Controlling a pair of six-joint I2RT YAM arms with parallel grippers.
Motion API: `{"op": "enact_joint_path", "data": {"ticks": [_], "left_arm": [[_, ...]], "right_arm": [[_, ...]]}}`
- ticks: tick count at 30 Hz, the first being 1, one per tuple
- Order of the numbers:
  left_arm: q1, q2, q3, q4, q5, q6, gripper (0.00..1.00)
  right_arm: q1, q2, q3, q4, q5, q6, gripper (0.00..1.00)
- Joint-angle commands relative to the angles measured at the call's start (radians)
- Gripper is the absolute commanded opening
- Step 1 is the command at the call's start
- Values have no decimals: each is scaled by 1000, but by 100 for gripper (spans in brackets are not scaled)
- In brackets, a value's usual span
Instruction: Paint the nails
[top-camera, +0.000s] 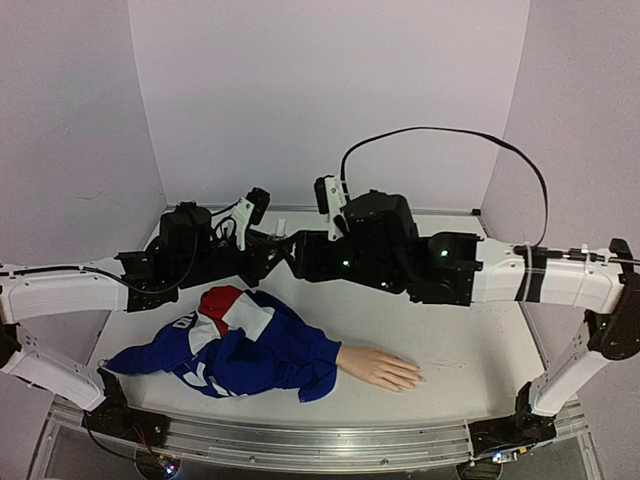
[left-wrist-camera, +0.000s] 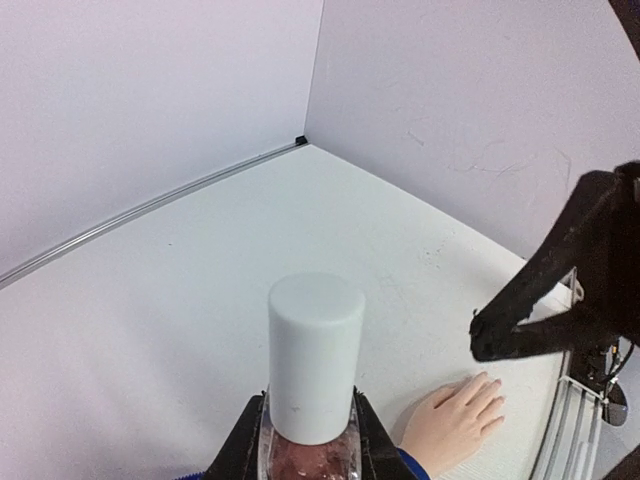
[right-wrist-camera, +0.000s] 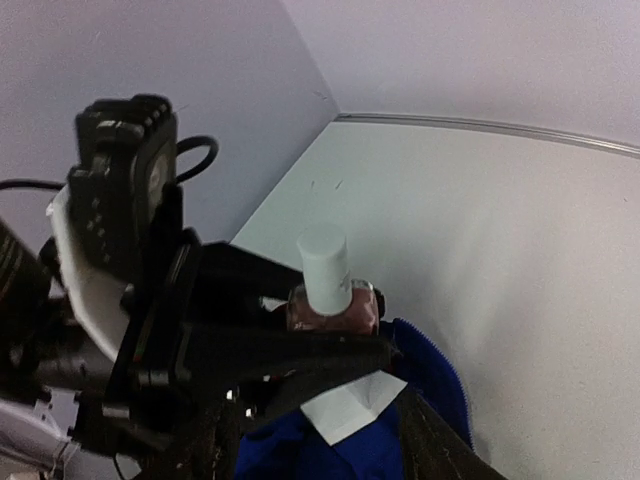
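Nails, presumably hard and slick, are seen on the hand upon the worktop. The bottle is clenched by the left tool; its cap should be pinched by the released right tool.

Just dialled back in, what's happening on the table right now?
The left gripper is shut on the polish bottle, holding it upright above the table with its white cap on. The right gripper sits close beside the cap with jaws apart, holding nothing. The mannequin hand lies palm down on the table, and painting of the nails apparently has not begun.
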Motion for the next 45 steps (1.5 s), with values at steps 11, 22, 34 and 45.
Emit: {"op": "enact_joint_path", "data": {"ticks": [11, 22, 34, 45], "left_arm": [[31, -136, 88, -86, 878, -88, 0], [31, -115, 124, -85, 990, -108, 0], [31, -84, 127, -85, 1024, -104, 0], [44, -136, 92, -98, 582, -62, 0]], "right_arm": [[-195, -91, 0, 217, -1094, -179, 63], [-191, 4, 27, 371, -1246, -92, 41], [-191, 11, 36, 391, -1241, -97, 26], [-180, 14, -42, 368, -1119, -94, 0]]}}
